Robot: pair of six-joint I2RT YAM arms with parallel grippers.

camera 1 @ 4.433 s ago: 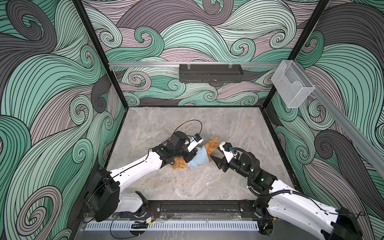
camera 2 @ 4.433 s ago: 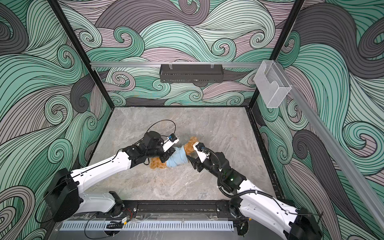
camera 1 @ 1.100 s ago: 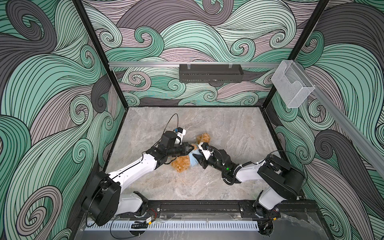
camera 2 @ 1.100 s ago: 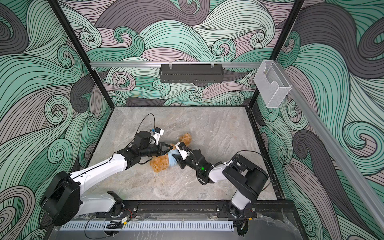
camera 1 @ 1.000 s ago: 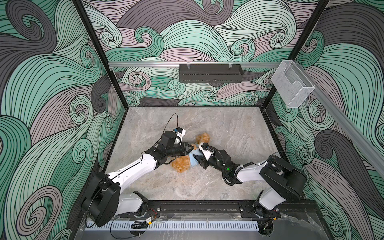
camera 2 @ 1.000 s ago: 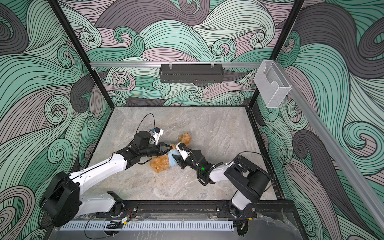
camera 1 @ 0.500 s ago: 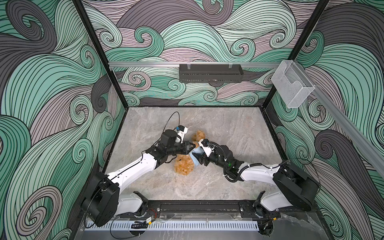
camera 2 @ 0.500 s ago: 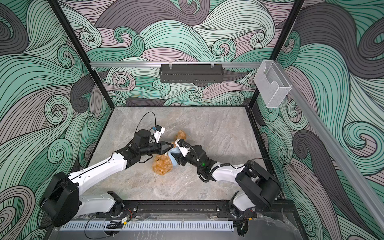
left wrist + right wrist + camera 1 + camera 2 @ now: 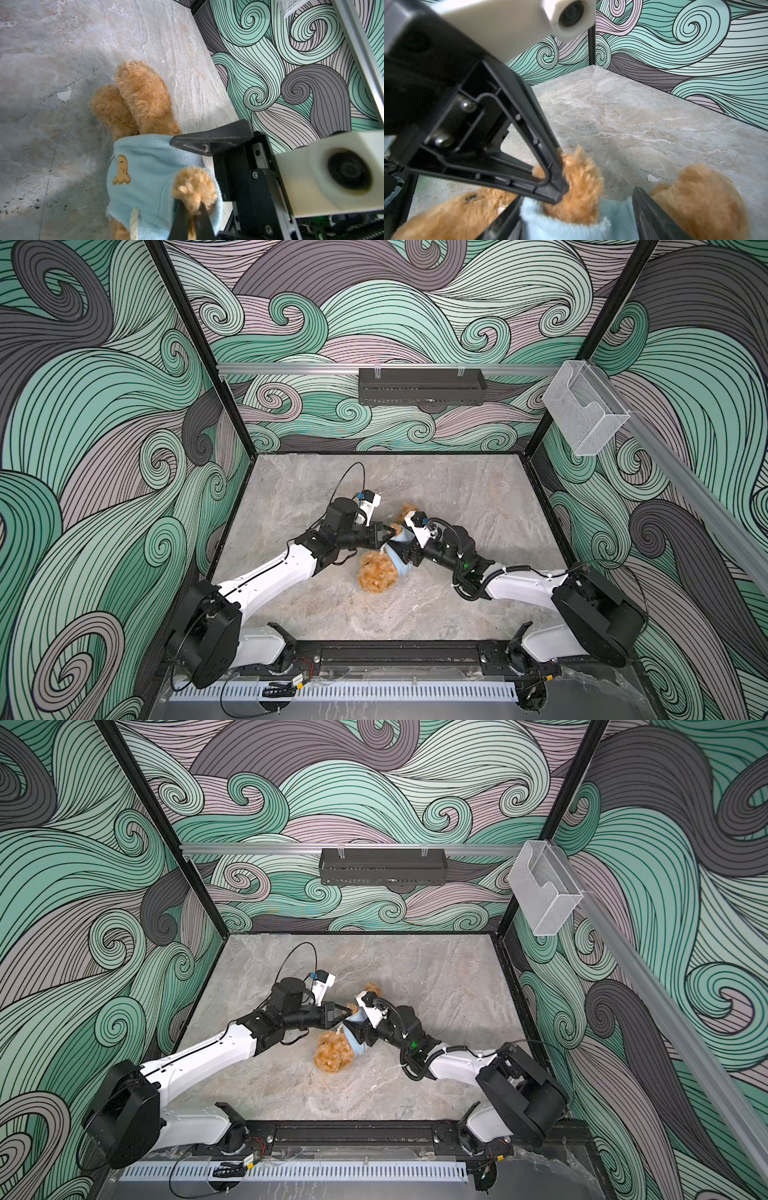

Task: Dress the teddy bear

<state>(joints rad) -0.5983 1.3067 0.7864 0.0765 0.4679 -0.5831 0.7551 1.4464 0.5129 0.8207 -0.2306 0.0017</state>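
The teddy bear (image 9: 376, 576) (image 9: 331, 1055) lies mid-table in both top views, head toward the front, legs (image 9: 143, 97) toward the back. A light blue shirt (image 9: 145, 172) (image 9: 402, 565) covers its torso. My left gripper (image 9: 192, 218) (image 9: 388, 533) is shut on a furry paw (image 9: 194, 187) sticking out of a sleeve. My right gripper (image 9: 577, 218) (image 9: 353, 1031) is open, its jaws standing wide on either side of the shirted body; one of its fingers (image 9: 209, 142) rests at the shirt's hem.
Grey marble table (image 9: 478, 497) inside patterned walls. A black box (image 9: 422, 386) hangs on the back wall and a clear holder (image 9: 584, 412) on the right wall. A black rail (image 9: 399, 653) runs along the front edge.
The right gripper's jaws have spread wider around the shirt. The bear has turned, its head swinging toward the front and right. The left gripper keeps its pinch on the paw.
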